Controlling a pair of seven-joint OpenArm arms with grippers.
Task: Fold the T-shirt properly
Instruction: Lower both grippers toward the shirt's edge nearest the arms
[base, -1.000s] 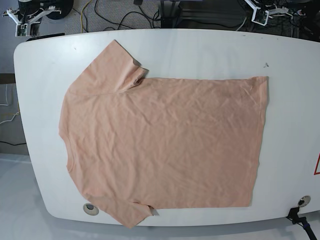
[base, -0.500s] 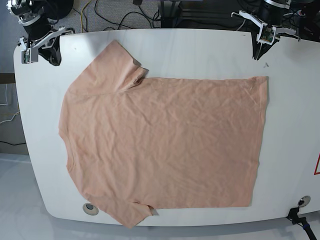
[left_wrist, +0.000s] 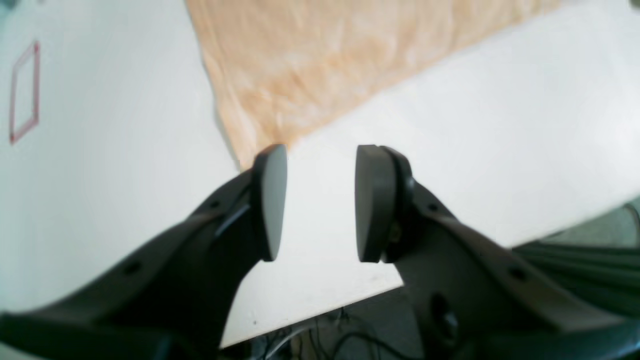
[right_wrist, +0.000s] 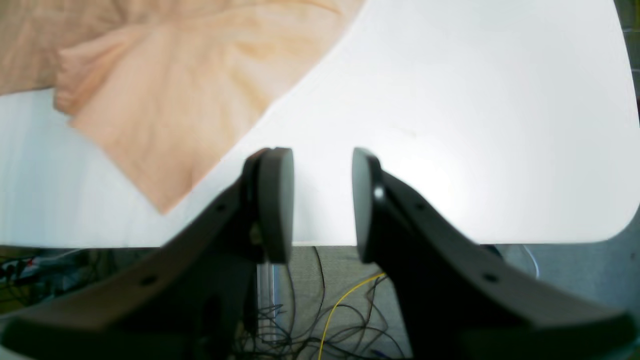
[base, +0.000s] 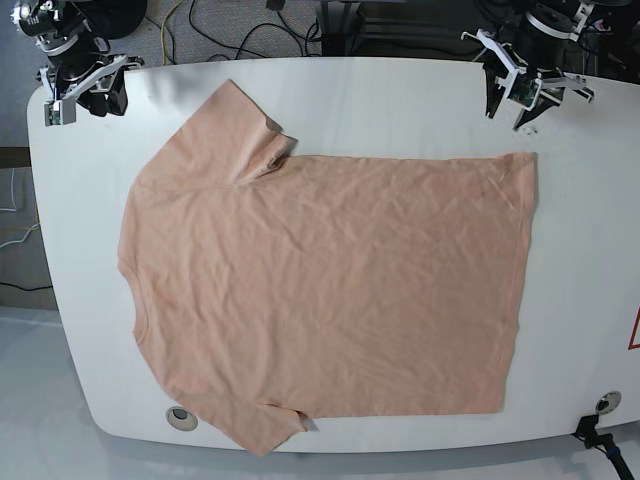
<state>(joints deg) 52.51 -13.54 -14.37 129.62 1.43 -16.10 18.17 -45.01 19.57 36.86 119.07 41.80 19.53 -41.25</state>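
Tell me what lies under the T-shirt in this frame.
The T-shirt lies spread flat on the white table, which shows bare around most of its edges. The fabric hides whatever may lie under it. Nothing rests on top of it.

The T-shirt (base: 330, 285) is soft peach cloth, matt and finely wrinkled all over. The table (base: 400, 100) under it is a smooth white top with a faint sheen. The fingers (left_wrist: 270, 200) of both grippers look like dark matt plastic with smooth pads.

T-shirt (base: 330, 290) flat on table (base: 400, 100) (both grippers behind, at far corners)
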